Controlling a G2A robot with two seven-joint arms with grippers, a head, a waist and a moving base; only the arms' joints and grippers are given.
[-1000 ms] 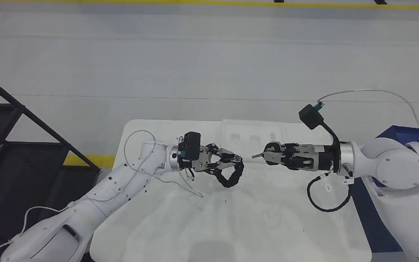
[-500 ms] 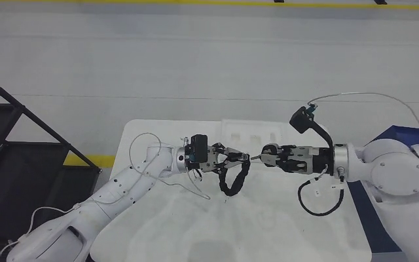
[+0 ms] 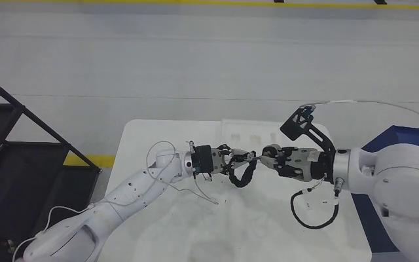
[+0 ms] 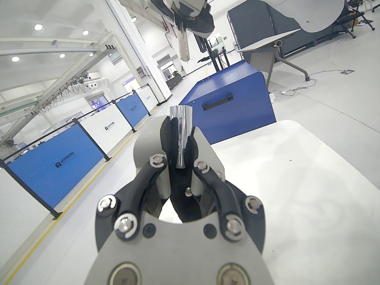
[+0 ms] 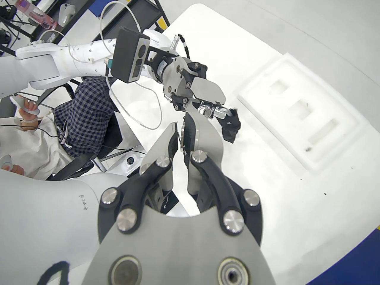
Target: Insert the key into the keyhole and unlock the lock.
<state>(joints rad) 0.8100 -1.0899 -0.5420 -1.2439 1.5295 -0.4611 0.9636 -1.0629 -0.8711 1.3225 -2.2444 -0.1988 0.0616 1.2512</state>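
Observation:
My left gripper (image 4: 178,133) is shut on a chrome lock cylinder (image 4: 181,137), whose black cable loop (image 3: 245,174) hangs below it over the table's middle. My right gripper (image 5: 179,133) is shut on a silver key (image 4: 184,45), with the blade pointing at the lock's end. In the top view the left gripper (image 3: 234,159) and the right gripper (image 3: 265,157) face each other, and the key (image 3: 254,157) bridges most of the gap. The keyhole face (image 5: 204,110) is still visible, with the key tip close to it but outside it.
A white foam tray (image 3: 252,134) with shallow recesses lies on the white table (image 3: 314,236) just behind the two grippers. A blue cabinet (image 4: 234,90) stands beyond the table's edge. A dark rack (image 3: 26,164) stands at the left.
Both arms have closed in on each other. The left gripper carried the lock to the right, the right gripper brought the key to the left, and the gap between key and lock has nearly gone.

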